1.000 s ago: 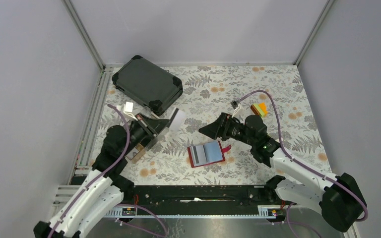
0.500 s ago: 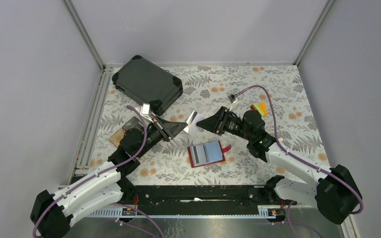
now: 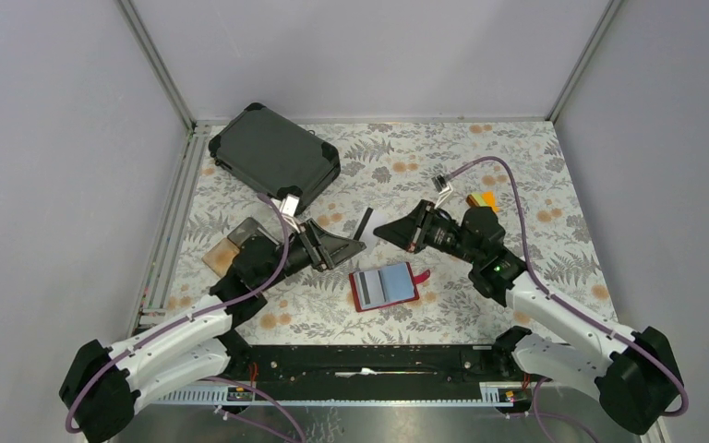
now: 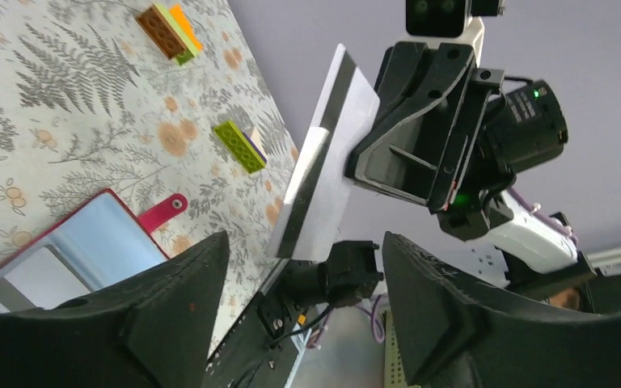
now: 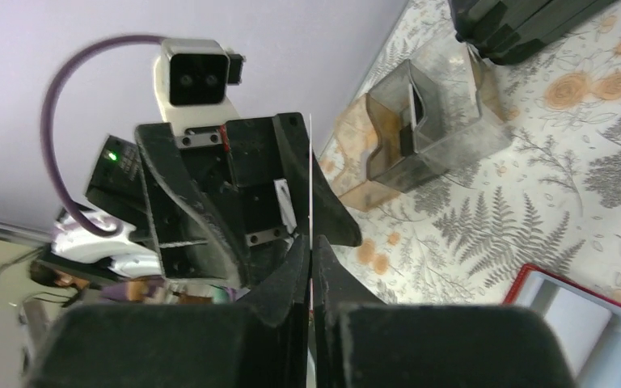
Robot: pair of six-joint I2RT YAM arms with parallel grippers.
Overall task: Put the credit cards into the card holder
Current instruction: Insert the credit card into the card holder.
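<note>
Over the middle of the table, just beyond the open holder (image 3: 383, 286), we have a card (image 4: 323, 162) in mid-air between the two arms. The right gripper (image 5: 310, 259) is pinched tight on one edge of it. The left gripper (image 4: 303, 250) stands wide, with its fingers clear of the card on either side. We judge this to be the handover before the slotting. To do it well, we would close the left gripper on the card again, then let go with the right. The right grip bites only a narrow strip of slick plastic, and a knock could swing the card round. After that we would tilt the card low and bring its free edge to a slot mouth at a shallow angle. The right arm could perhaps steady the holder so it does not slide. The holder lies flat and open nearest the arm bases, a grey card showing on its left leaf and bare light blue lining on its right. We cannot tell which slot is free. Further left, the clear box (image 5: 428, 121) on its wooden base has something dark standing in one compartment, too unclear to name. Beyond the right arm lie the blocks (image 3: 483, 201). At the far left the dark case (image 3: 274, 157) is closed, its contents hidden.
</note>
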